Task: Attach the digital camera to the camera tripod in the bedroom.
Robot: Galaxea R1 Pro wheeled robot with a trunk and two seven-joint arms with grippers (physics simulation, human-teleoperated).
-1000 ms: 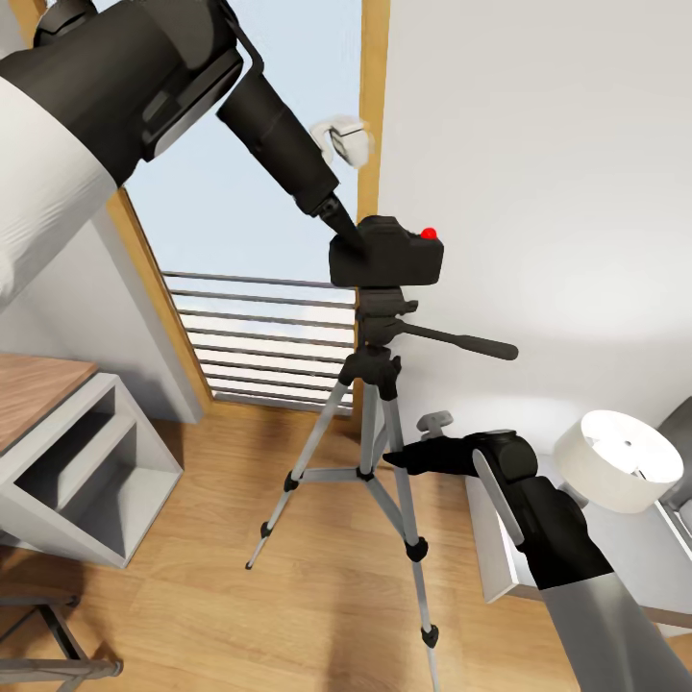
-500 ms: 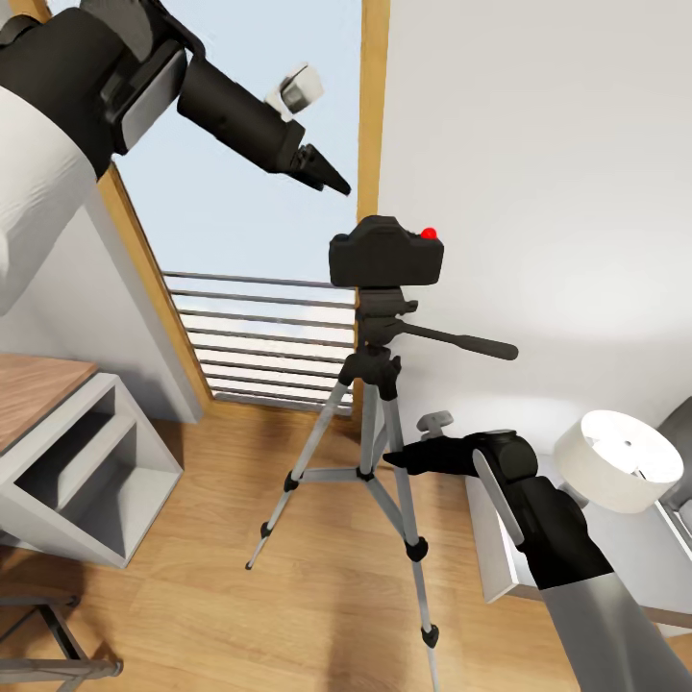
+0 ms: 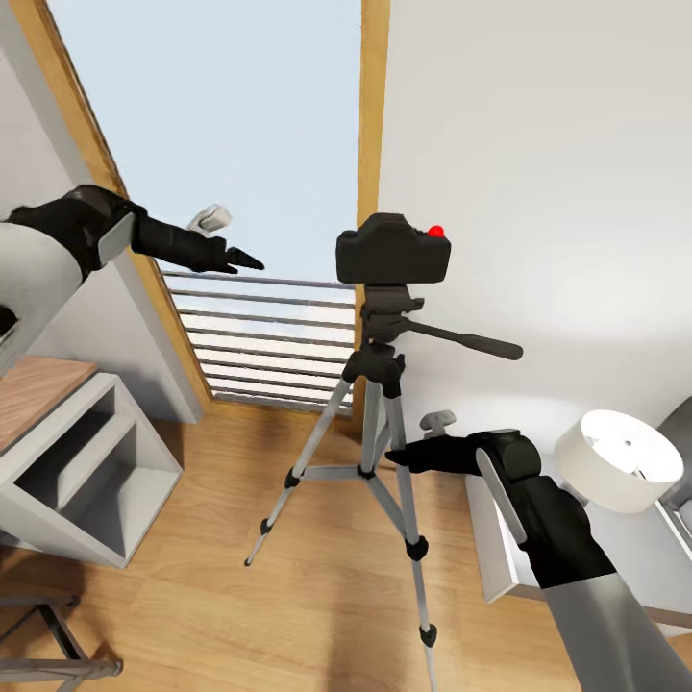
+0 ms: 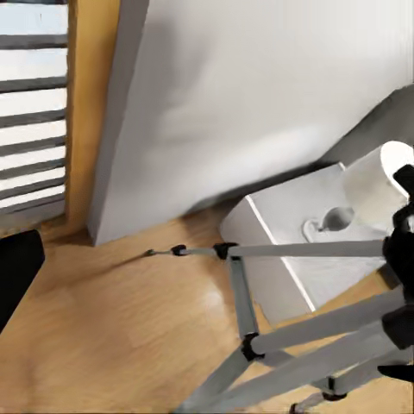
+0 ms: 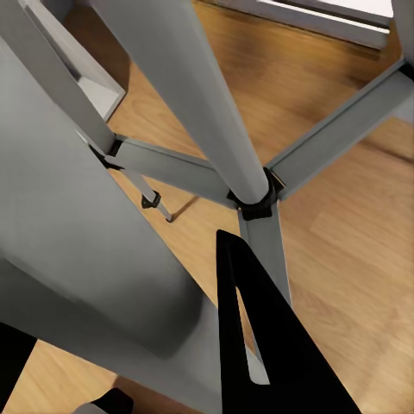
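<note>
The digital camera point(image 3: 392, 249) sits level atop the upright camera tripod point(image 3: 380, 423), pan handle toward 3 o'clock; open room at 9 o'clock. The left gripper point(image 3: 240, 259) is empty and wide open there; the right gripper point(image 3: 396, 459) is against a leg, width untellable.

**Open air left of the tripod, clutter to its right**

Open space was seen between the left gripper point(image 3: 245, 259) and the digital camera point(image 3: 393, 252), with the window point(image 3: 221, 125) and its horizontal rails point(image 3: 259, 336) behind. The camera tripod point(image 3: 370, 452) was planted on the wood floor point(image 3: 240, 596), its spread legs and long pan handle point(image 3: 461, 339) barring passage low and to the right. The right gripper point(image 3: 396, 457) was held against the legs. Farther right, room was narrowed by a white cabinet point(image 3: 495, 548) and a round lamp point(image 3: 615, 459). At the left, a white shelf unit point(image 3: 86, 471) was set well apart from the tripod.
</note>
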